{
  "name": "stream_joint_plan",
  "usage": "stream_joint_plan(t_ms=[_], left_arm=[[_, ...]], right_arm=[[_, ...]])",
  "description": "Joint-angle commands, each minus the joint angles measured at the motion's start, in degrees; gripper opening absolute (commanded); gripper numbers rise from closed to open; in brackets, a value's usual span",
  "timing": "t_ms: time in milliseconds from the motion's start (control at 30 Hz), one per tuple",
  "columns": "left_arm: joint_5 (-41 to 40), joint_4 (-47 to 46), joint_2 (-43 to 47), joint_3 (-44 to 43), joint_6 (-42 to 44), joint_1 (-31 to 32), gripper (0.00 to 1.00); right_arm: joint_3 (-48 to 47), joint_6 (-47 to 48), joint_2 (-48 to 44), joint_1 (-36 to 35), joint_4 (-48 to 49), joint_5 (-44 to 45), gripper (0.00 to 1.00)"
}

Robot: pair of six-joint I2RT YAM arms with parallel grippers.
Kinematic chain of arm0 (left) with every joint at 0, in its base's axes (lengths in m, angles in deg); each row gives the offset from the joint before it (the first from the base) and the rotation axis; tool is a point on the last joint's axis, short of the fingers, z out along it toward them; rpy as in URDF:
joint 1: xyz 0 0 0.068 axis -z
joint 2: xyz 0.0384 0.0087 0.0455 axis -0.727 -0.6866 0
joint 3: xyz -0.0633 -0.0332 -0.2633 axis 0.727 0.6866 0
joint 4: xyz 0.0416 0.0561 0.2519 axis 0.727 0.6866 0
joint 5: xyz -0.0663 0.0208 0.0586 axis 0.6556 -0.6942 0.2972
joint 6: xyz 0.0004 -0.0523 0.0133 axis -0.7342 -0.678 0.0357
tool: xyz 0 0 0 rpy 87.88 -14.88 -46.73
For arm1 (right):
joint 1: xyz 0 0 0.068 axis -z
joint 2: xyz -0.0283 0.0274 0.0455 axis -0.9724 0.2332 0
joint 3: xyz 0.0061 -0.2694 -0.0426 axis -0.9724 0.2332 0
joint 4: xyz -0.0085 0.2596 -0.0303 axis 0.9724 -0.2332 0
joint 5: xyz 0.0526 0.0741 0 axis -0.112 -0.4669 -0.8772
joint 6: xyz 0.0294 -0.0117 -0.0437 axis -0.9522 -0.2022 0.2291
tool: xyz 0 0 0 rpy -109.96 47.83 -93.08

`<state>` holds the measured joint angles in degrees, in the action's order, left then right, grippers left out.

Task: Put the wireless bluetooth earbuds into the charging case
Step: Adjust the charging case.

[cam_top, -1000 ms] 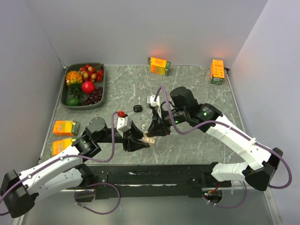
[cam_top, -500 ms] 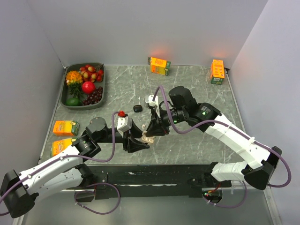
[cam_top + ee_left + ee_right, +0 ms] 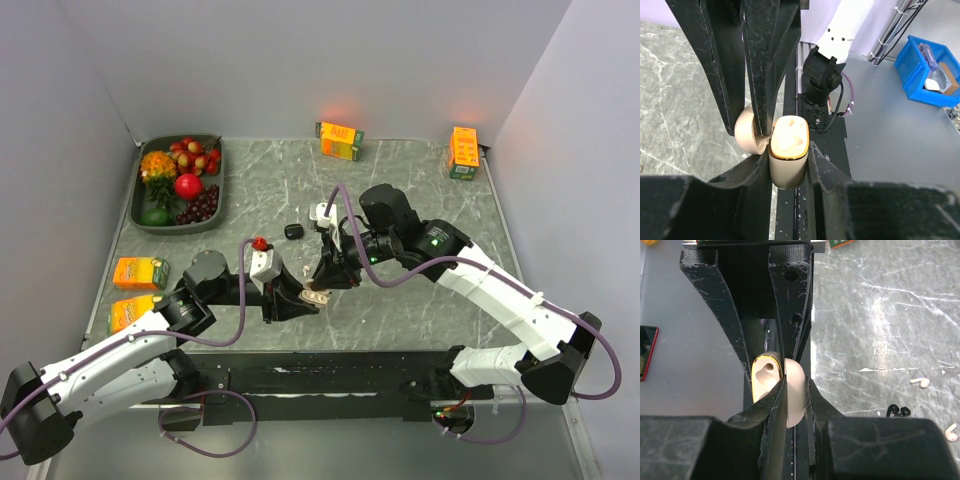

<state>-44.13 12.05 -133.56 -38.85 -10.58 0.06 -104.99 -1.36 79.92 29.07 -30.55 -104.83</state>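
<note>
The beige charging case (image 3: pixel 315 296) is held off the table between both arms, its gold-rimmed body (image 3: pixel 787 150) open and the round lid (image 3: pixel 747 137) swung aside. My left gripper (image 3: pixel 787 162) is shut on the body. My right gripper (image 3: pixel 796 390) is shut on the lid (image 3: pixel 796 400), with the body's hollow wells (image 3: pixel 765 377) beside it. Two whitish earbuds (image 3: pixel 920 382) (image 3: pixel 951 431) and a black one (image 3: pixel 898 411) lie on the marble table past the right gripper. No earbud shows in the case.
A tray of fruit (image 3: pixel 150 222) stands at the back left. Orange juice cartons sit at the back (image 3: pixel 340 140), back right (image 3: pixel 463 152) and left edge (image 3: pixel 140 272). A small black object (image 3: pixel 292 231) lies behind the grippers.
The left jaws have tightened on the case body. Both grippers and the case have barely moved.
</note>
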Motion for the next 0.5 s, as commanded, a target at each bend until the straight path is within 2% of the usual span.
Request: stream_joint_plan(t_ms=[0, 100, 200, 233, 300, 333, 367, 467], left_arm=[[-1.35, -4.16, 0.99, 0.76, 0.6, -0.12, 0.01], [-3.28, -5.48, 2.04, 1.82, 0.69, -0.12, 0.01], [-5.92, -6.79, 3.88, 3.13, 0.78, -0.12, 0.01], [-7.15, -6.97, 4.06, 3.4, 1.04, -0.12, 0.01], [-8.56, -6.89, 4.59, 3.58, 1.3, -0.2, 0.01], [-9.0, -6.97, 4.59, 3.66, 1.74, -0.12, 0.01], [-10.75, -7.24, 5.03, 4.19, 1.92, -0.12, 0.01], [-14.01, -11.17, 6.26, 6.64, 2.27, -0.12, 0.01]], right_arm=[[-2.39, -0.62, -0.67, -0.37, 1.5, -1.32, 0.13], [-2.39, -1.41, -0.76, -0.55, 2.02, -1.32, 0.37], [-2.3, -2.55, -1.46, -0.46, 3.16, -1.32, 0.49], [-2.47, -3.25, -1.72, -0.55, 3.86, -1.4, 0.68], [-2.91, -3.87, -2.25, -0.55, 4.22, -1.67, 0.75], [-3.17, -4.57, -2.43, -0.46, 4.75, -1.58, 0.9], [-3.61, -4.92, -2.69, -0.37, 5.1, -0.71, 0.99], [-2.66, -8.08, -4.79, 0.67, 9.12, 2.01, 0.99]])
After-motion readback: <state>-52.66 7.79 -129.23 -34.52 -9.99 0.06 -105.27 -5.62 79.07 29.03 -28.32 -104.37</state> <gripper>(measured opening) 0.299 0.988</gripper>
